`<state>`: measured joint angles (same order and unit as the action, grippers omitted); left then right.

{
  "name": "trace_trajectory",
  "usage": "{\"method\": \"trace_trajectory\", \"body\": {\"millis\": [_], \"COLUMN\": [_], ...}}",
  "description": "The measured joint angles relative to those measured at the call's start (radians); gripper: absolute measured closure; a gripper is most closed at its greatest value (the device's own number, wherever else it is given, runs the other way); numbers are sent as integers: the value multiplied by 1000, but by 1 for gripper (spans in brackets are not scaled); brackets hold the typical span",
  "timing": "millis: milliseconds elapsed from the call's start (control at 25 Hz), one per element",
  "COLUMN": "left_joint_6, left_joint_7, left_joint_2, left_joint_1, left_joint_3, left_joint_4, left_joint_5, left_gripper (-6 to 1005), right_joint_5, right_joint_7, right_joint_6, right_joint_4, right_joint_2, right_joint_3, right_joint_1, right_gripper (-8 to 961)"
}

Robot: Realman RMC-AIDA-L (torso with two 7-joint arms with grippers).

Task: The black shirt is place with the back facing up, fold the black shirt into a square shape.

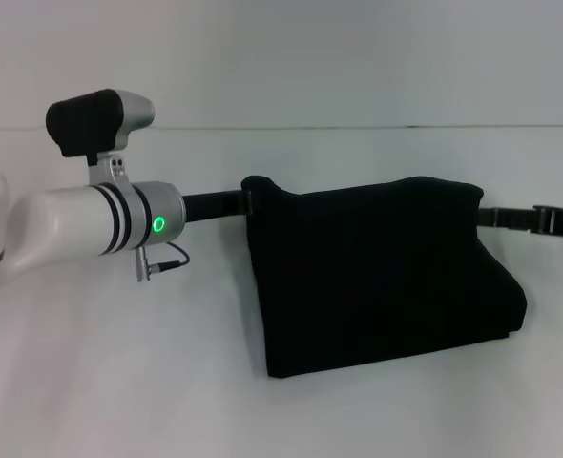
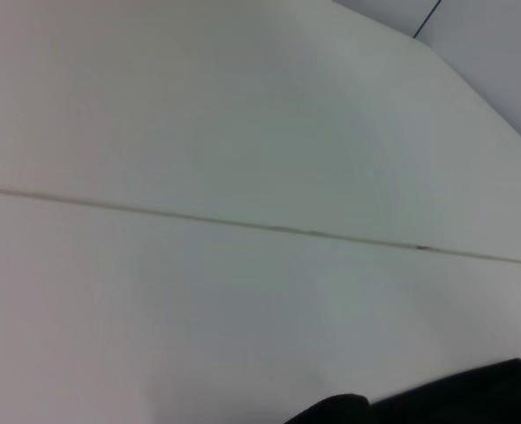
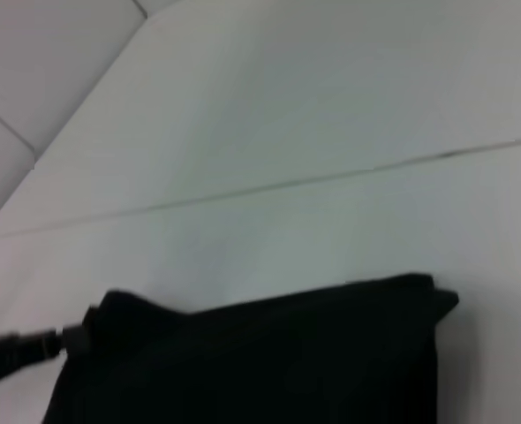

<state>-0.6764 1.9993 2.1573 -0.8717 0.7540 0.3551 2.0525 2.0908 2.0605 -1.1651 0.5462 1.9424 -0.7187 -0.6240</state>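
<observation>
The shirt [image 1: 382, 277], already doubled to a rough rectangle, is held up off the worktop [image 1: 119, 382] by its far corners, the left tool [image 1: 246, 202] and right tool [image 1: 487, 217] each closed on one, so another fold seems left.

Left gripper [image 1: 247, 203] and right gripper [image 1: 487, 218], raised, the right one higher.
</observation>
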Motion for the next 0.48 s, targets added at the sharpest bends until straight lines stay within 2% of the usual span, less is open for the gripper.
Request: {"method": "trace_trajectory", "body": {"millis": [80, 280, 480], "left_joint_6": [-1, -1, 1], "left_joint_7": [0, 0, 1], "left_joint_2": [-3, -5, -5], "left_joint_1": [-7, -16, -16], "left_joint_3": [0, 1, 1], "left_joint_4": [0, -2, -2], "left_joint_5": [0, 0, 0], "left_gripper": [983, 992, 986], "right_joint_5": [10, 62, 95], "right_joint_7": [0, 0, 0], "right_joint_6": [-9, -35, -78], "right_joint_4": [0, -3, -3], "right_joint_2": [-2, -1, 1], "right_joint_3": [-7, -8, -8], "right_joint_1": [3, 4, 2], "right_gripper": [166, 262, 271]}}
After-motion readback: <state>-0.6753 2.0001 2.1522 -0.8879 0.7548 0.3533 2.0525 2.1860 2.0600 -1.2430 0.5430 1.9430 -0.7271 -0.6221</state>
